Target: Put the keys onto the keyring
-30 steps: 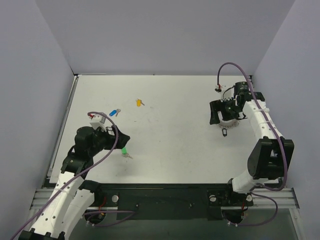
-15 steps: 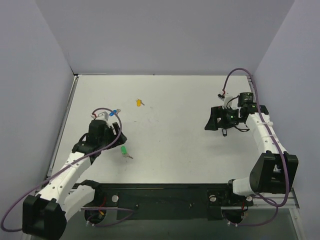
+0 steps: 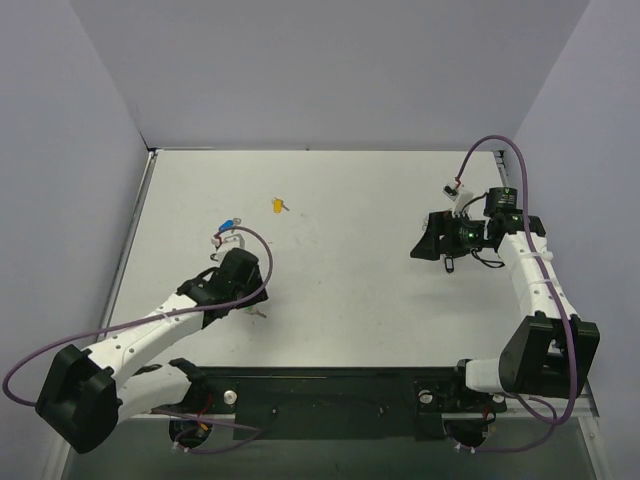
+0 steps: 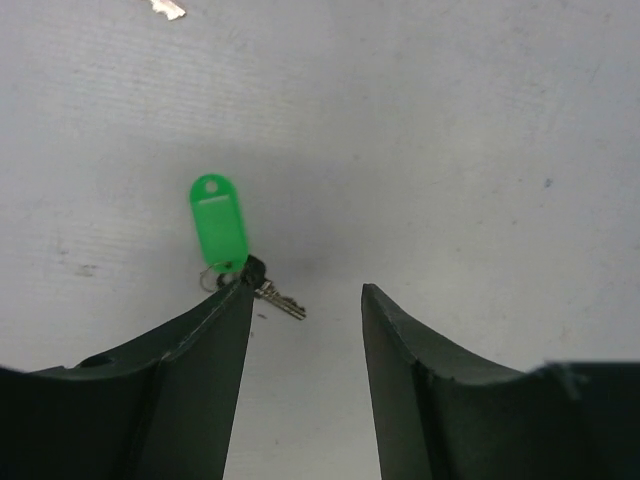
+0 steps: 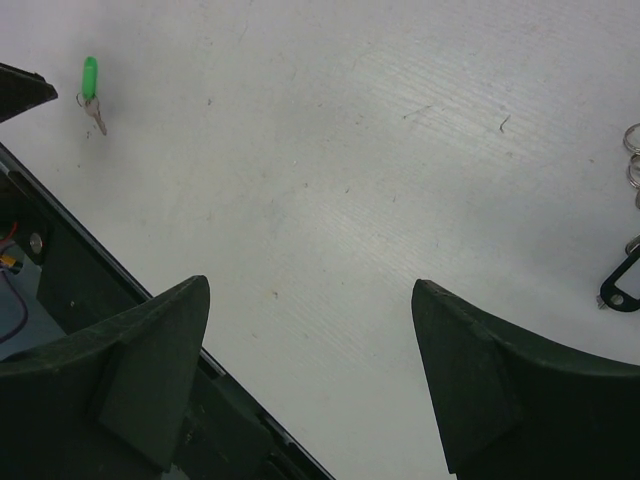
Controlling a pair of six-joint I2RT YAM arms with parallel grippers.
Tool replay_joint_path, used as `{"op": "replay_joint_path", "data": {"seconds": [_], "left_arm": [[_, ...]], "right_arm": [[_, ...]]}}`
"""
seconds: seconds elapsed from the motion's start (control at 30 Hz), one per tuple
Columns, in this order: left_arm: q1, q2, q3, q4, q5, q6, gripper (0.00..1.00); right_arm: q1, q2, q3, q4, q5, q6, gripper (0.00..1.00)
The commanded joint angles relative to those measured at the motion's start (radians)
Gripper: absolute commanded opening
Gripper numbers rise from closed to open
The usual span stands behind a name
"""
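Observation:
The green-headed key (image 4: 218, 222) lies flat on the white table, its silver blade (image 4: 285, 304) pointing toward the gap of my left gripper (image 4: 307, 290). That gripper is open and empty, low over the table, its left fingertip (image 4: 245, 290) next to the key's small ring. In the top view my left gripper (image 3: 243, 292) covers most of this key. My right gripper (image 5: 311, 288) is open and empty, above the table at the right (image 3: 418, 247). The black-headed key (image 5: 622, 280) and a few wire loops of the keyring (image 5: 632, 150) show at the right wrist view's edge.
A blue-headed key (image 3: 228, 223) lies just beyond my left arm's wrist and a yellow-headed key (image 3: 278, 205) farther back. The black rail (image 5: 120, 300) at the table's near edge shows in the right wrist view. Grey walls close in the left, back and right.
My left arm has stretched out to the right and my left gripper has come down over the green-headed key. My right gripper has lifted and turned off the keyring toward the table's middle.

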Motion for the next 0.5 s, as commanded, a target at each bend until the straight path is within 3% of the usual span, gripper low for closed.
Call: {"op": "replay_joint_path", "data": {"seconds": [0.0,0.3,0.47], "left_arm": [[-0.002,-0.041,-0.090,0.054,-0.078,-0.134,0.55],[0.000,0.031,-0.091,0.008,-0.130,-0.048,0.55],[0.034,0.034,-0.125,0.049,-0.095,-0.027,0.48]], "right_arm": [[0.008,-0.023,-0.005,-0.008,-0.056,-0.007,0.77],[0.011,-0.035,-0.008,-0.010,-0.068,-0.010,0.77],[0.011,-0.035,-0.010,-0.010,-0.067,-0.012,0.77]]}}
